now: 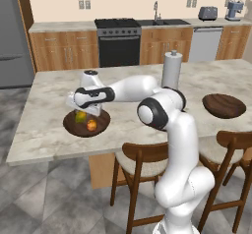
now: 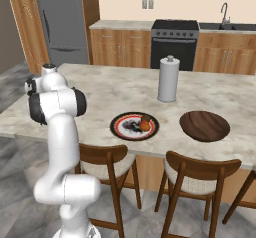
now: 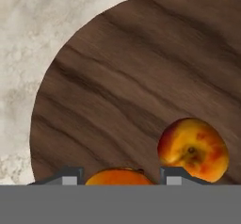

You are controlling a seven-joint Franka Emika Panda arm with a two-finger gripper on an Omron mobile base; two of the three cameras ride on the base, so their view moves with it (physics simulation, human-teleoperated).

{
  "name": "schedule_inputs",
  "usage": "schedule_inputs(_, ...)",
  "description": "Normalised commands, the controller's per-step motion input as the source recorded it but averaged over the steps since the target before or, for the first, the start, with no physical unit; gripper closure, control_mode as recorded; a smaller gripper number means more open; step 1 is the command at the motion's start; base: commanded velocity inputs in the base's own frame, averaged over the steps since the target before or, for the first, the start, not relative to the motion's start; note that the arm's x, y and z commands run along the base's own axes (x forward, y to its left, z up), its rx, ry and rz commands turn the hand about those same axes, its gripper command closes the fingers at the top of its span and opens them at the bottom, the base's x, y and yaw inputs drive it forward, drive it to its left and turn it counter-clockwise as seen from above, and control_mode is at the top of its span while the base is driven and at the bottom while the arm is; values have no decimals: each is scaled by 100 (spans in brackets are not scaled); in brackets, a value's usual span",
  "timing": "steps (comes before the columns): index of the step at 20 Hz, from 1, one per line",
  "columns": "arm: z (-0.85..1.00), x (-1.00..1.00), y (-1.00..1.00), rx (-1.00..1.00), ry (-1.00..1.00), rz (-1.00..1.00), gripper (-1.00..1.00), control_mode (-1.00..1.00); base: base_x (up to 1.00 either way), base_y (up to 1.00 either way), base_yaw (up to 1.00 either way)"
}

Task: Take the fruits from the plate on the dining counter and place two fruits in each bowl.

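An orange fruit (image 3: 120, 176) is held pinched in the gripper (image 3: 120, 178) above the wooden bowl (image 3: 141, 77); if released carelessly, the peach (image 3: 194, 148) beside it could be struck.

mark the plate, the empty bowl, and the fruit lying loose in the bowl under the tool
plate (image 2: 120, 127): right base view, left rim.
empty bowl (image 2: 204, 125): right base view, bowl's middle.
loose fruit (image 3: 193, 148): hand view, fruit's middle.

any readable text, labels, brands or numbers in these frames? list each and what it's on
None readable in any view.
The plate has a dark centre pattern, not lettering.
The paper towel roll, toaster and oven show no legible markings.
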Motion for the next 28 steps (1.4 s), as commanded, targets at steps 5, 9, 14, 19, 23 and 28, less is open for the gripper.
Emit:
schedule_inputs(5, -14, 3, 4, 0, 0, 4, 100, -100, 0, 0, 0)
schedule_inputs(9, -10, 0, 0, 0, 0, 5, 100, -100, 0, 0, 0)
schedule_inputs(14, -12, 0, 1, 0, 0, 6, 100, -100, 0, 0, 0)
schedule_inputs(19, -17, 0, 5, -1, 0, 7, 100, -100, 0, 0, 0)
schedule_inputs(23, -10, 0, 5, -1, 0, 6, -100, -100, 0, 0, 0)
schedule_inputs(28, 0, 0, 1, 0, 0, 6, -100, -100, 0, 0, 0)
